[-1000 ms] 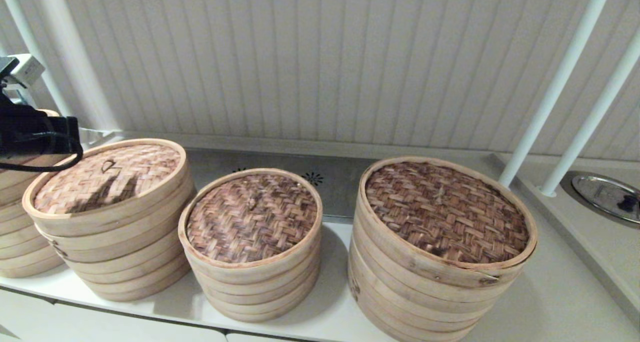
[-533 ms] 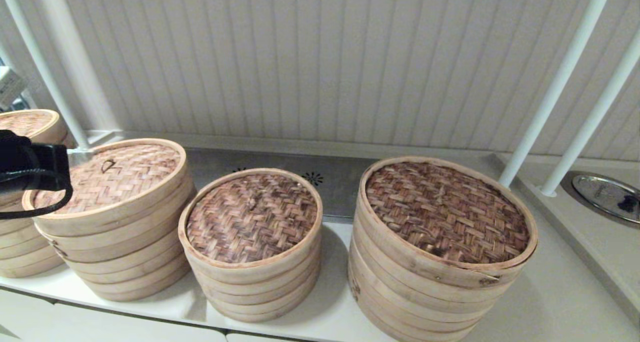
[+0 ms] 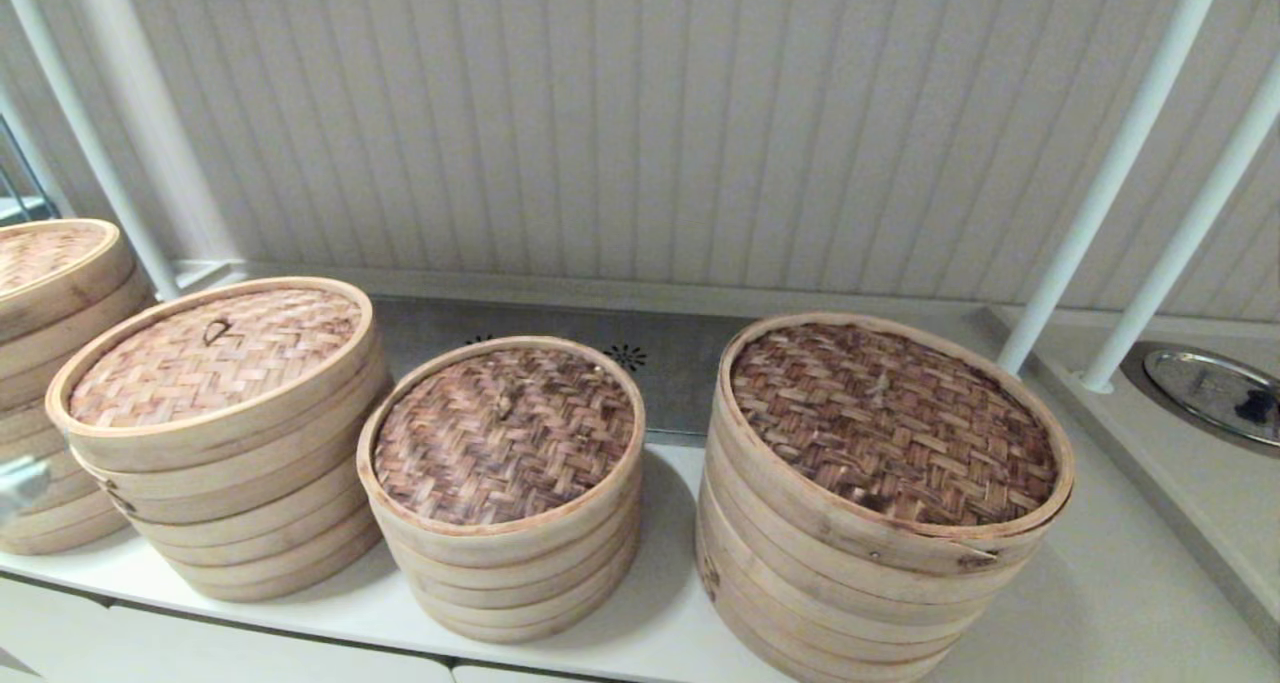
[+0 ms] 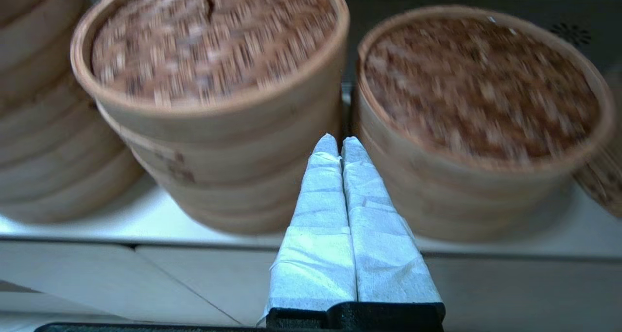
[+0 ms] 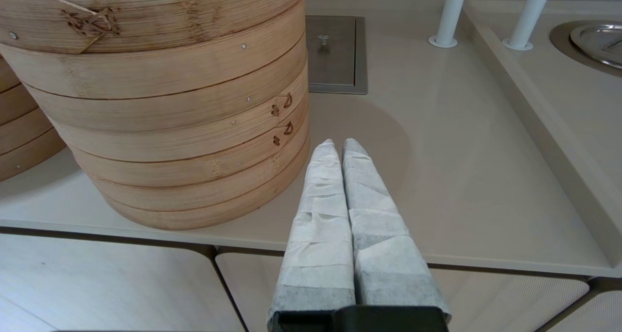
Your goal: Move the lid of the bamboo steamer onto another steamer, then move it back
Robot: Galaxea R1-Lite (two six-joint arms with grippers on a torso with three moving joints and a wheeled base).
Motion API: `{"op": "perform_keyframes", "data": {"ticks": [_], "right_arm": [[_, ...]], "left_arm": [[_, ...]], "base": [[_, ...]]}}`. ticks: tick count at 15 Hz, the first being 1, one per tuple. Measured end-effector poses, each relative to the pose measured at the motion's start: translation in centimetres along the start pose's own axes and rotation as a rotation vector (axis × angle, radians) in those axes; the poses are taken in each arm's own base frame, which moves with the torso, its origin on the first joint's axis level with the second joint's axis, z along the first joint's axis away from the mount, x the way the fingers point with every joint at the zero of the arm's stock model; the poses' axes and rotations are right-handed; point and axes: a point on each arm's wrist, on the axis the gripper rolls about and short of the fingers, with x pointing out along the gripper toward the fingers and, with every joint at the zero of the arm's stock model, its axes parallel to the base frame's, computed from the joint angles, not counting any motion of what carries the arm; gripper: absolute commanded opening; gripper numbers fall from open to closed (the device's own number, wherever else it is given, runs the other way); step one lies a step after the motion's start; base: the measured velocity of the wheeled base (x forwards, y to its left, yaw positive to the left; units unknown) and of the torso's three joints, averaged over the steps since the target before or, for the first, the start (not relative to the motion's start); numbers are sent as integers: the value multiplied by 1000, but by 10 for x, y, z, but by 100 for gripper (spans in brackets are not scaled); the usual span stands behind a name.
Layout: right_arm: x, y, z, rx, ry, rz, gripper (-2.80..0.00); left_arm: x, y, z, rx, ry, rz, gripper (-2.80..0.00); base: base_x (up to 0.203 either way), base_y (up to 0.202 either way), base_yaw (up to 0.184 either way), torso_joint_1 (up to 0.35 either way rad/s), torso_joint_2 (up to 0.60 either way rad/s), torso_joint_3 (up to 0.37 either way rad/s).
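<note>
Pale counter (image 3: pixel 1100 603) below ribbed wall (image 3: pixel 640 113)

The head camera looks forward and down on the counter (image 3: pixel 1100 583) from above, taking in the whole row of steamers against the panelled wall. The left wrist camera sits low at the counter's front edge, close in, facing the bamboo steamer lid (image 4: pixel 209 40) and the smallest steamer (image 4: pixel 478 103), both also in the head view. The right wrist camera, equally low and near, faces the widest steamer's (image 5: pixel 160 103) side, shared with the head view too.
</note>
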Motion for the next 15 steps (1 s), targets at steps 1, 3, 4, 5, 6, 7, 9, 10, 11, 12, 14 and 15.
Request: {"op": "perform_keyframes", "data": {"ticks": [1,3,4,5,6,7,9,10,11,12,14,15], "right_arm": [[0,0,0,0,0,0,-280],[0,0,0,0,0,0,-280],[0,0,0,0,0,0,-280],[0,0,0,0,0,0,-280],[0,0,0,0,0,0,-280],[0,0,0,0,0,0,-280],[0,0,0,0,0,0,-280],[0,0,0,0,0,0,-280],[0,0,0,0,0,0,-280],[0,0,0,0,0,0,-280],[0,0,0,0,0,0,-280],[0,0,0,0,0,0,-280]], "left_arm": [[-14,-5,-17,1,-13,3,-280],[-33,-13,-53,1,-30,13,-280],[-38,-16,-73,-4,-19,19,-280],[-40,-18,-87,-11,-13,24,-280],[-41,-19,-94,-14,-19,27,-280],[-43,-20,-97,-14,-34,24,-280],[-45,-20,-100,-9,-56,23,-280],[-46,-20,-99,-6,-67,24,-280],[-49,-20,-95,-3,-82,26,-280],[-51,-20,-92,-1,-87,38,-280],[-53,-20,-90,0,-91,50,-280],[-52,-20,-91,-1,-86,50,-280]], "base": [[0,0,0,0,0,0],[0,0,0,0,0,0],[0,0,0,0,0,0],[0,0,0,0,0,0],[0,0,0,0,0,0],[0,0,0,0,0,0],[0,0,0,0,0,0],[0,0,0,0,0,0],[0,0,0,0,0,0],[0,0,0,0,0,0],[0,0,0,0,0,0],[0,0,0,0,0,0]]}}
